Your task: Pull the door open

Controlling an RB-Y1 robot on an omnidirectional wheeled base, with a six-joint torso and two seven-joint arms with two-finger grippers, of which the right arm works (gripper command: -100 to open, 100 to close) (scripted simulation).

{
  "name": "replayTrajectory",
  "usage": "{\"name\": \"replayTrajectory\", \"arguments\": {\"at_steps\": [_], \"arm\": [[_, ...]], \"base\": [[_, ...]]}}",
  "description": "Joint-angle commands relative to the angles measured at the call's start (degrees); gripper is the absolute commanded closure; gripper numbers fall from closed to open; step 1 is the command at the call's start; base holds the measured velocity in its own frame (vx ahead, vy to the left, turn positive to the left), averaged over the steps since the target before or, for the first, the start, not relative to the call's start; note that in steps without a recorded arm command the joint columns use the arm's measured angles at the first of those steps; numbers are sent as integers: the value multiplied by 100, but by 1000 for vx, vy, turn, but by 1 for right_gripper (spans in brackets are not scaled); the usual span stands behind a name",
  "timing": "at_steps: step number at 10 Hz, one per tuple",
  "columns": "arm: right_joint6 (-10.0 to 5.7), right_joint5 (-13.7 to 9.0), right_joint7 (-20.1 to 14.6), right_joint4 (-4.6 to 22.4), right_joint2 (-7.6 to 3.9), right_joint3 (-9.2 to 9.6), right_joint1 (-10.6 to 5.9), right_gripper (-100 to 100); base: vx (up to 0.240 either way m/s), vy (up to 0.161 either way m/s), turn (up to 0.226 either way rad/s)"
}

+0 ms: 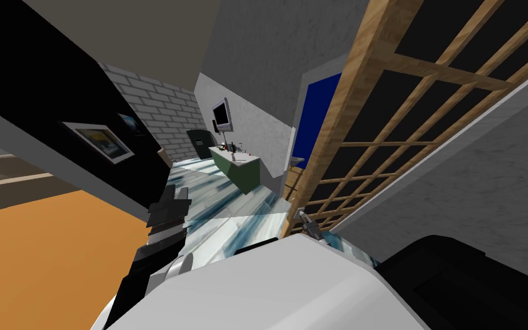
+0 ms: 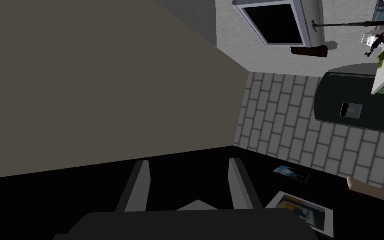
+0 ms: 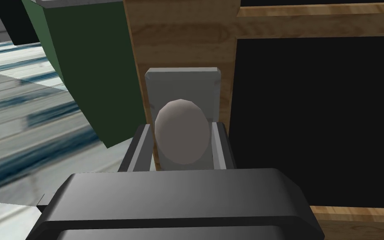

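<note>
- The right claw is closed narrow around the grey egg-shaped knob, with one blade-like finger pressed to each side.
- Just ahead of the claw, behind the knob, sits a light grey rectangular backplate. It is fixed to the pale wooden lattice door.
- The door's upright wooden edge runs just beside the plate on one side of the claw. A black pane begins right next to the other finger.
- Past that edge, farther off than the door, stands a dark green box-shaped cabinet, apart from the claw.
- Beside the cabinet's corner, blue-and-white streaked floor lies open.
- The left claw hangs well apart from the door, its fingers spread wide with nothing between them.
</note>
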Motion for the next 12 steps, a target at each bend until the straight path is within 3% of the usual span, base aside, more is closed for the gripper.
{"name": "replayTrajectory", "arguments": {"at_steps": [1,2,9,10,12], "arm": [[-79,19,-70,82,-18,54,4,100],[-41,10,-39,42,-16,32,3,100],[-247,121,-251,301,-45,176,-54,100],[-274,45,-227,297,-30,126,18,-100],[-334,-43,-217,309,-18,75,113,-100]], "base": [[-182,-29,117],[-81,-22,29],[-195,-43,131],[-205,41,-114],[-166,149,-188]]}}
